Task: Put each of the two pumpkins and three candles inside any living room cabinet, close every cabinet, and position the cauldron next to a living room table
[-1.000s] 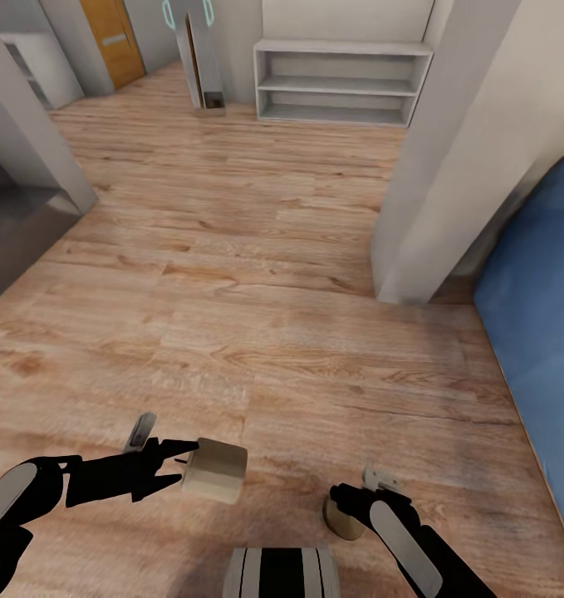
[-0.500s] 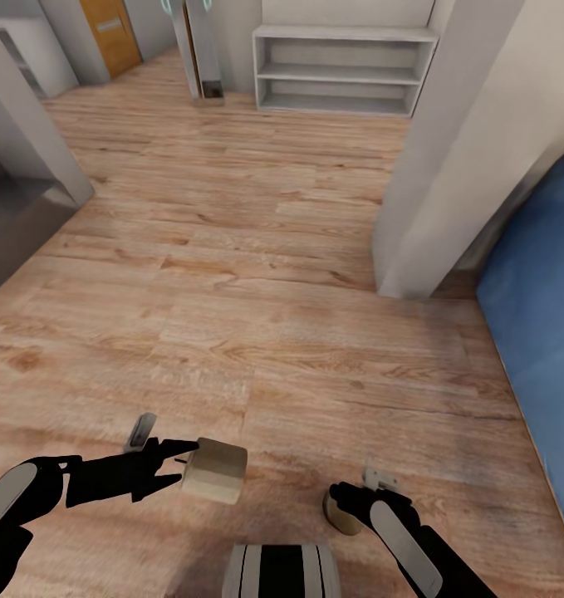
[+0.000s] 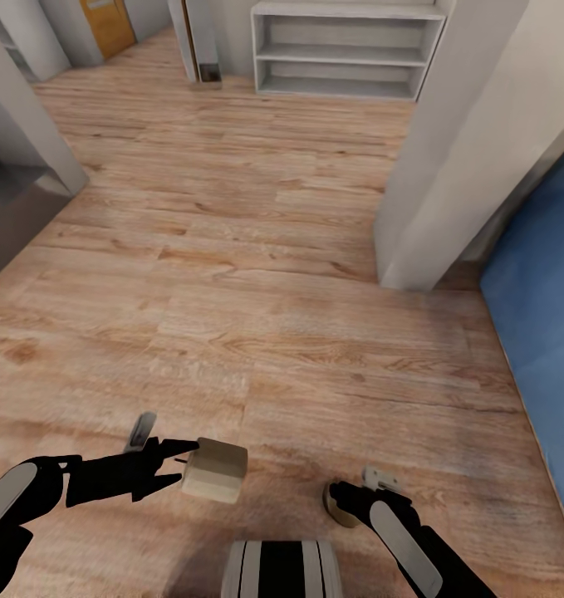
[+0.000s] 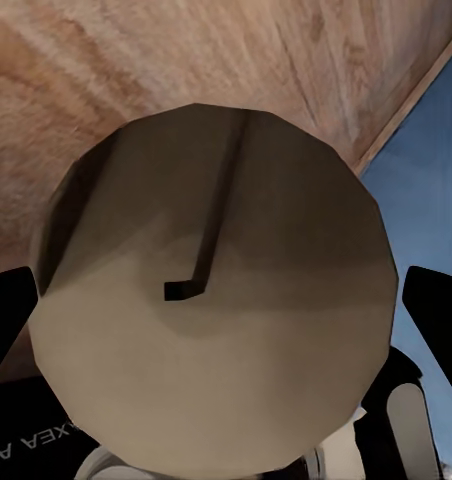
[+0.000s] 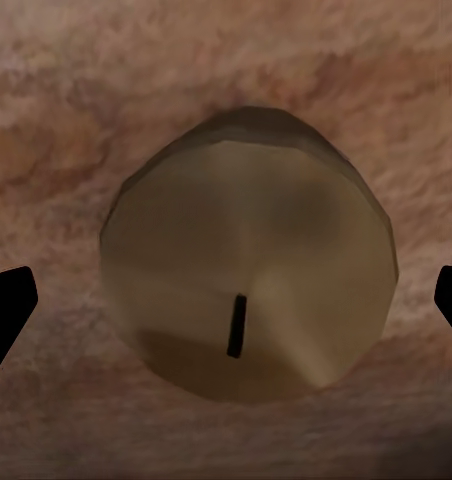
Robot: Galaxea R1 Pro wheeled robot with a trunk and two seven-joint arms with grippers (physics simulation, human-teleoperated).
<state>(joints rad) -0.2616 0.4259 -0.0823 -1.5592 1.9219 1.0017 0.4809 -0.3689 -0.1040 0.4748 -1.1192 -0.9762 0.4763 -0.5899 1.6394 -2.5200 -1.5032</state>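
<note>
The robot stood on a wooden floor (image 3: pixel 232 274) in transit, each arm carrying a candle. The left pincer (image 3: pixel 180 465) was closed on a candle (image 3: pixel 217 470) held out sideways over the floor; in the left wrist view that candle (image 4: pixel 216 300) showed its pale round top and bent dark wick, with a dark fingertip at either side. The right pincer (image 3: pixel 345 502) gripped a second candle (image 3: pixel 338 508), mostly hidden under the wrist in the head view; the right wrist view showed its top (image 5: pixel 248 295) with a short wick, the black fingertips at the picture's far edges, so how firmly they pressed could not be told. Ahead stood a white wall corner (image 3: pixel 448 166), a blue sofa (image 3: pixel 539 316) to the right, and an open grey shelf unit (image 3: pixel 348 50) further off. The cabinet was not to be seen here. The risk, as I judged it, lay in the driving: a jolt or sharp turn could slip a smooth, squat candle from its grip, and swinging close by the wall corner or sofa could knock the outstretched arms.
</note>
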